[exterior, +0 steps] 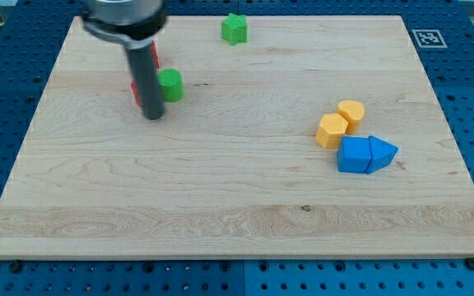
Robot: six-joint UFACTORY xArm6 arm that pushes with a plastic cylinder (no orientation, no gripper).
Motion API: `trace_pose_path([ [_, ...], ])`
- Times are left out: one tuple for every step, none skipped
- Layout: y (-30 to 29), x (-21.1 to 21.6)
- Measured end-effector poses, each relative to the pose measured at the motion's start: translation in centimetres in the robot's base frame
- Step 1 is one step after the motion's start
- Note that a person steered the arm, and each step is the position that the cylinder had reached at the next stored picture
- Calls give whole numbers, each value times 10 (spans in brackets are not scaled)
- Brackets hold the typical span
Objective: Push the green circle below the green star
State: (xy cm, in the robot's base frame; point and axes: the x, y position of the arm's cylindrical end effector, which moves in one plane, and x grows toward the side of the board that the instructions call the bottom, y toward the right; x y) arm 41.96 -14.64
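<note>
The green circle (171, 85) lies on the wooden board at the upper left. The green star (234, 29) sits near the board's top edge, up and to the right of the circle. My tip (152, 116) rests on the board just left of and slightly below the green circle, close to it or touching it. The dark rod rises from there and hides part of the red blocks behind it.
Red blocks (153, 56) sit partly hidden behind the rod, left of the green circle. A yellow heart (351, 113) and a yellow hexagon (332, 131) lie at the right, with a blue square (353, 155) and a blue triangle-like block (382, 153) just below them.
</note>
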Motion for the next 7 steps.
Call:
trace_pose_path([
  [-16,-5],
  [-12,-5],
  [2,-5],
  [17,-5],
  [25,-5],
  [26,-12],
  [26,-32],
])
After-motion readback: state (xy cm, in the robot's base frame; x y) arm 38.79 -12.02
